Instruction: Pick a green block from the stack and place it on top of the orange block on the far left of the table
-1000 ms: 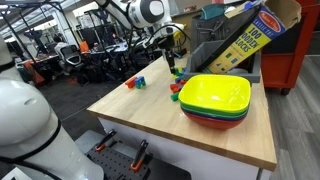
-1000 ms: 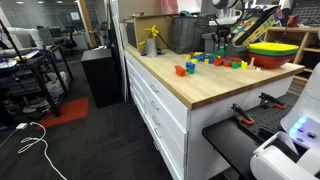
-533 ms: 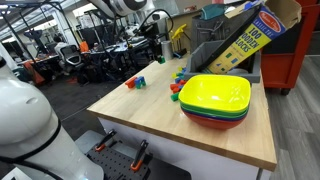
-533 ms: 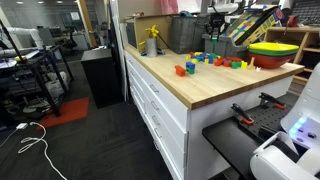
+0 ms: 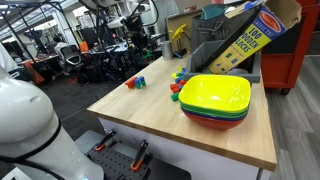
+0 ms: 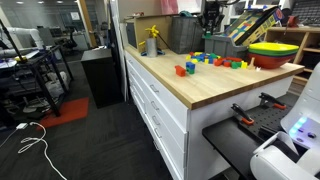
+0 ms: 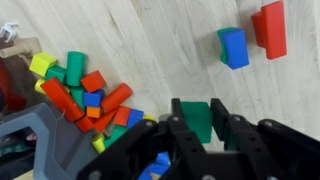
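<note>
one green block point(image 7: 197, 121) sits clamped in the hand point(image 7: 201, 122). the wrist view shows the dark fingers point(image 7: 225, 126) pressed against two opposite faces, with the block's top face showing between them. in both exterior views the hand point(image 5: 137, 24) point(image 6: 210, 18) hangs high over the surface point(image 5: 150, 118), and there the held cube is too small to make out.

below and to one side in the wrist view lies the stack point(image 7: 85, 95), a loose jumble of green, yellow, red and blue pieces. across the bare wood from it stands the orange block point(image 7: 270, 28), which reads almost red here, with a blue block point(image 7: 233, 47) just beside it, touching or nearly so. in an exterior view the orange block point(image 5: 130, 84) is near the middle of the surface's left edge, well apart from the nested bowls point(image 5: 215, 100).

the cube looks light, stiff and smooth-faced. i judge a grip across the middle of two flat sides to be the sound one, because it leaves the bottom face free to seat flat. a hold near an edge or corner would likely let the cube twist or slip out.

the pick looks done, and the carry and the placing are left. the orange block is just as small and light, so a crooked set-down or a finger brushing it could push it away. the blue neighbour leaves little room on that side, so the fingers should straddle the other axis if they can.
</note>
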